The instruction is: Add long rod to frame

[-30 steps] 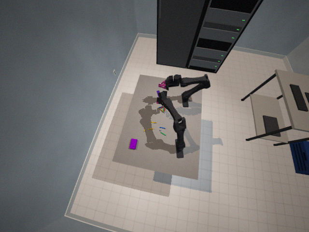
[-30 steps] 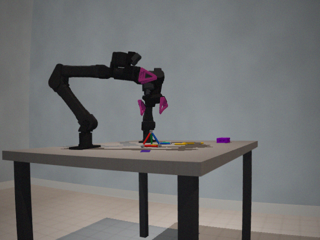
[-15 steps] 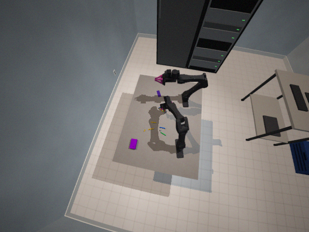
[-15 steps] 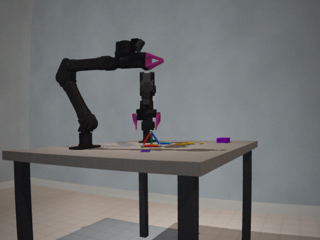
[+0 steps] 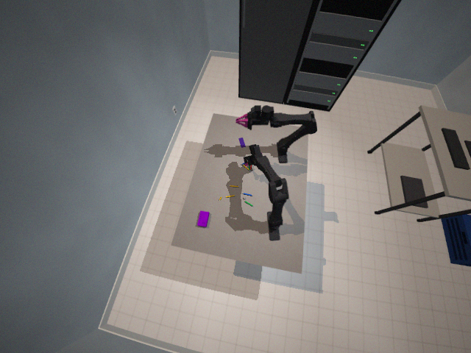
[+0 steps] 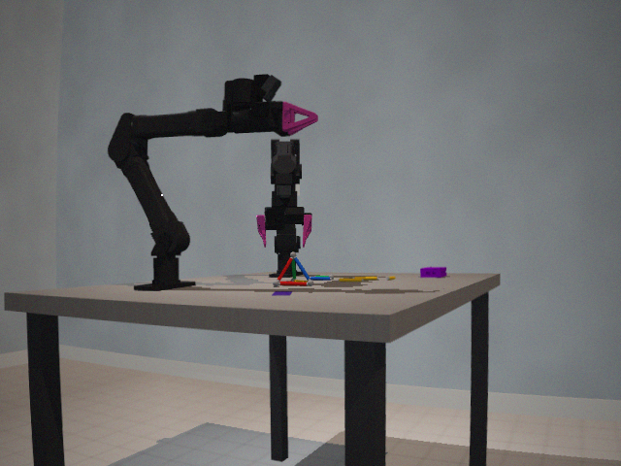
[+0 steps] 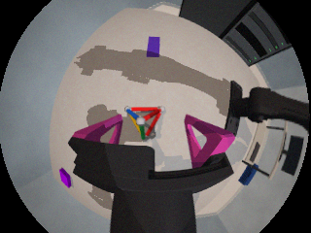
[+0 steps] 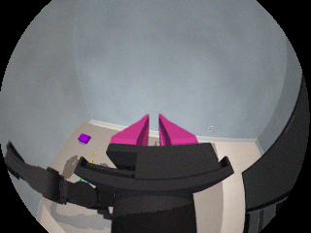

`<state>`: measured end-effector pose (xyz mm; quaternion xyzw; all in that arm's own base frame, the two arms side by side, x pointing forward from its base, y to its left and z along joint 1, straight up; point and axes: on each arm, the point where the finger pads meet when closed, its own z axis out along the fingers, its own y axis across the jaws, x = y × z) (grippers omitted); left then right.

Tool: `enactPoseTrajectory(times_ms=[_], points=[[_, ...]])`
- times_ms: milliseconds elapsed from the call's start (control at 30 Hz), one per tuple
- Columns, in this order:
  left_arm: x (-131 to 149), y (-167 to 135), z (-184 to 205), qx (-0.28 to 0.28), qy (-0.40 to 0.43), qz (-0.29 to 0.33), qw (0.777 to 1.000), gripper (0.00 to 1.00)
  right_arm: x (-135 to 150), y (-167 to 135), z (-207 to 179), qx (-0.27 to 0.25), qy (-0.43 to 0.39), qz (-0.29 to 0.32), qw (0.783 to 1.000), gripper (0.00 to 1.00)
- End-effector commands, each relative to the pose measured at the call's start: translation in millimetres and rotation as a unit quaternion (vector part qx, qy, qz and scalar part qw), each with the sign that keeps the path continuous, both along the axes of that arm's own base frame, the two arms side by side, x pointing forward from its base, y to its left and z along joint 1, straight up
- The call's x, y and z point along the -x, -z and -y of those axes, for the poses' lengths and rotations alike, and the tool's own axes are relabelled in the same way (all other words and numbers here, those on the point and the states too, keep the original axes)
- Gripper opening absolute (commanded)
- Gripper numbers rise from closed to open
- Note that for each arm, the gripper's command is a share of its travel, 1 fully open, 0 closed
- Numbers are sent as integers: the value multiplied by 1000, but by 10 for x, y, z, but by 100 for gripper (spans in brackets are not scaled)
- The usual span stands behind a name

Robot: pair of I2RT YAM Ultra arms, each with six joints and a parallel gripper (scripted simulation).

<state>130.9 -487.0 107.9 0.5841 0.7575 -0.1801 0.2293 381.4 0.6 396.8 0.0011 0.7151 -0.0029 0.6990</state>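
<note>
The frame (image 6: 293, 273) is a small pyramid of red, blue and green rods joined by steel balls; it stands on the table. It also shows in the top view (image 5: 247, 165) and in the left wrist view (image 7: 144, 122). My left gripper (image 6: 283, 245) hangs straight above the frame's top ball, open and empty, its magenta fingers pointing down on either side. My right gripper (image 6: 311, 117) (image 8: 154, 117) is raised high and level, shut on nothing, facing the wall. Loose yellow, blue and green rods (image 5: 239, 195) lie on the table away from the frame.
A purple block (image 5: 203, 218) lies near the table's far end, and it shows in the exterior view (image 6: 433, 272). A second purple piece (image 5: 241, 142) lies flat near the frame. A dark server rack (image 5: 304, 49) stands beyond the table.
</note>
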Motion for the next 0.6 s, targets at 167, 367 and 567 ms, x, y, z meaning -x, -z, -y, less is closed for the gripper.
enactPoseTrajectory(times_ms=[167,367,567], points=[[-187,-273,-12,45,-37,32,998,100,-11,-205,-4,-3,-3,25,1000,15],[-436,-528,-441,70,-96,75,990,100,9,-151,-4,-1,-3,18,1000,15],[-814,-843,-1269,88,-177,140,970,100,9,-151,-4,-1,-3,18,1000,15]])
